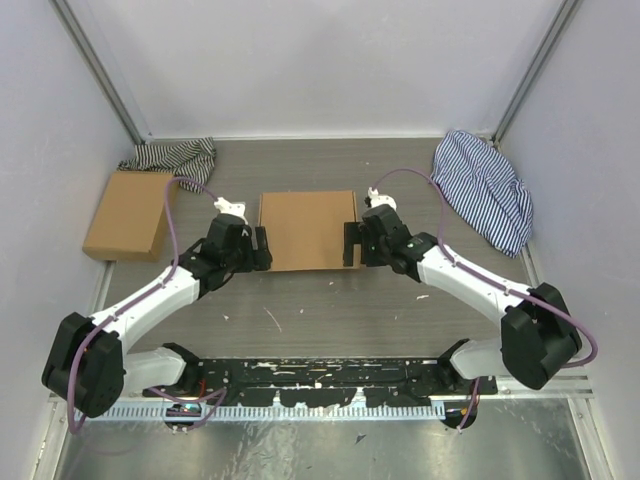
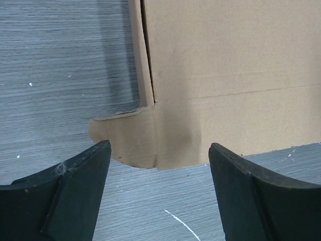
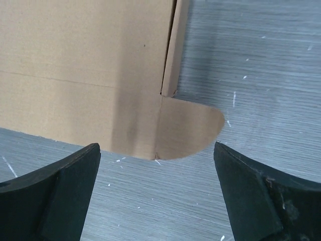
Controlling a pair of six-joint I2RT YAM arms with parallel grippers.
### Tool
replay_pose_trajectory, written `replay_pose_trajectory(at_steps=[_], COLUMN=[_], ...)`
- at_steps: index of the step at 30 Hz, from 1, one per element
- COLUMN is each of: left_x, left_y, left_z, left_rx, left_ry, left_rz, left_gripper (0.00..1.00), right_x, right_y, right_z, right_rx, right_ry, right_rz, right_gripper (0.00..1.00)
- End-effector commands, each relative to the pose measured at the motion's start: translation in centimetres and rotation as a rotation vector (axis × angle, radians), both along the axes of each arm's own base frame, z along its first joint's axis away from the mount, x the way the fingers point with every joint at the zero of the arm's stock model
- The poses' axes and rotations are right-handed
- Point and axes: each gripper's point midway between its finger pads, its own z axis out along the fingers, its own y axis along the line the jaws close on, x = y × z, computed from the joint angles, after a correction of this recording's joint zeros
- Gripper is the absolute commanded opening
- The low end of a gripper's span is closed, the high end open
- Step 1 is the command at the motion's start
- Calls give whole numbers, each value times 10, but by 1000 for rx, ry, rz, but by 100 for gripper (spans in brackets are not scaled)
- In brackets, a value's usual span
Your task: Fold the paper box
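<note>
The paper box (image 1: 307, 228) is plain brown cardboard, with its side walls up and its lid down but the front flap not yet tucked in, in the middle of the table. My left gripper (image 1: 262, 247) is open and empty at its near left corner. In the left wrist view the box (image 2: 225, 75) shows a rounded tab (image 2: 123, 138) just beyond my gripper (image 2: 159, 150). My right gripper (image 1: 350, 243) is open and empty at the near right corner. In the right wrist view the box (image 3: 85, 70) shows a rounded tab (image 3: 188, 130) just beyond my gripper (image 3: 156, 150). Neither gripper touches the cardboard.
A second flat brown cardboard box (image 1: 128, 213) lies at the far left. A striped cloth (image 1: 172, 158) lies behind it. Another striped cloth (image 1: 485, 188) lies at the far right. Walls close in the table on three sides.
</note>
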Motion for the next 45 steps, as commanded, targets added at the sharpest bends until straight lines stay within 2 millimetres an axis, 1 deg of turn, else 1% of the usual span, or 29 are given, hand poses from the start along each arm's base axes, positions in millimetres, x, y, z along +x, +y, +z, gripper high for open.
replay_pose_trajectory(at_steps=[1, 3, 4, 6, 9, 14, 17, 20, 22, 25, 34, 36, 40, 44, 45], left_x=[13, 14, 14, 15, 17, 22, 25, 26, 27, 27, 22, 20, 16, 16, 17], left_y=[-2, 0, 1, 1, 1, -2, -4, -8, -10, -11, -20, -21, -24, -21, -21], left_z=[23, 27, 29, 30, 28, 20, 16, 18, 8, 3, -8, -8, -7, -5, -5], left_rx=[-5, 1, 0, 1, 9, 22, 25, 9, 20, 24, -6, -15, -34, -27, -27], left_ry=[-61, -71, -75, -83, -82, -66, -52, -63, -36, -23, 13, 16, 17, 7, 3], left_rz=[4, 15, 18, 16, 14, 12, 9, -1, -7, -13, -48, -54, -71, -69, -67], left_gripper=[85, 85, 85, 85, 85, 86, 86, 85, 86, 85, 85, 84, 84, 84, 85], right_x=[21, 23, 23, 23, 24, 30, 32, 33, 32, 30, 24, 18, 15, 13, 15], right_y=[-17, -29, -29, -26, -14, 7, 16, 19, 20, 23, 35, 40, 39, 33, 29], right_z=[31, 36, 38, 40, 40, 30, 24, 18, 15, 13, 4, 1, -4, -10, -10], right_rx=[-136, -210, -223, -225, -197, -151, -138, -141, -141, -127, -85, -61, -64, -98, -116], right_ry=[-101, -116, -119, -125, -129, -113, -100, -86, -78, -72, -37, -14, 2, 7, -3], right_rz=[-130, -196, -199, -189, -152, -84, -60, -52, -47, -33, 18, 47, 49, 33, 17], right_gripper=[100, 100, 100, 100, 100, 100, 100, 100, 100, 100, 100, 100, 100, 100, 100])
